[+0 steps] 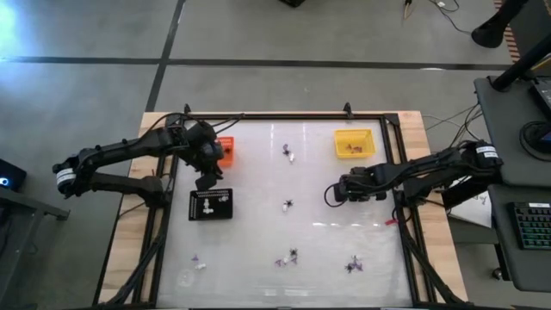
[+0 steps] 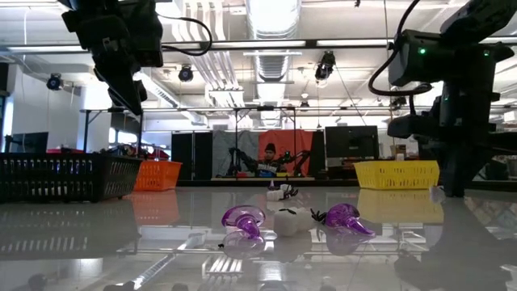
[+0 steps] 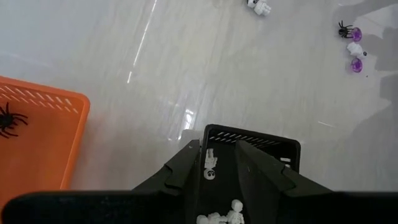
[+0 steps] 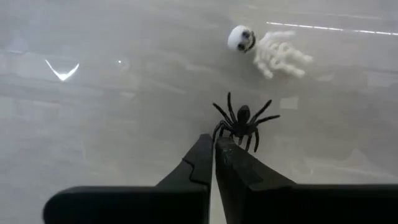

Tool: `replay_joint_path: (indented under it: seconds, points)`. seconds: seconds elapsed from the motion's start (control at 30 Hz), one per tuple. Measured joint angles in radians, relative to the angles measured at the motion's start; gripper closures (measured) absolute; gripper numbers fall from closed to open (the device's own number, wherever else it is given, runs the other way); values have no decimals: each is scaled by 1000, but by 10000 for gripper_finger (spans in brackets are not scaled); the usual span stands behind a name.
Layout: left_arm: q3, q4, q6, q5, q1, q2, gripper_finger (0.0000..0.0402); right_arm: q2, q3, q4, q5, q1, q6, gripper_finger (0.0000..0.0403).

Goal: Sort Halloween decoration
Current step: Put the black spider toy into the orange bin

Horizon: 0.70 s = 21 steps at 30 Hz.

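Tiny Halloween trinkets lie scattered on the white table: a black spider [image 4: 242, 121] next to a white skeleton [image 4: 270, 50], purple and white pieces [image 2: 287, 220] near the near edge, and more [image 1: 288, 153] toward the far edge. My left gripper [image 1: 207, 181] hangs open above the black tray [image 1: 211, 204], which holds white skeletons [image 3: 210, 165]. My right gripper [image 1: 330, 194] is shut, right of the spider [image 1: 288, 205]. A gap to the spider shows from above. One spider [image 3: 7, 118] lies in the orange tray [image 3: 37, 143].
The orange tray [image 1: 225, 151] sits just beyond the black one, and the yellow tray [image 1: 354, 143] with a few pieces stands far right. A black frame [image 1: 284, 114] rims the table. More trinkets lie near the near edge [image 1: 353, 264]. A person shows in the room behind [image 2: 269, 158].
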Motion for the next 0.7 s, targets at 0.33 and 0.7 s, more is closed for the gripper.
replay_joint_path:
  seconds: [0.33,0.7]
  points:
    - [0,-2,0,0,0,0,315,-87,133,-62,0,78,-4,394]
    - [0,-2,6,0,0,0,315,-79,213,-96,134,113,-23,394]
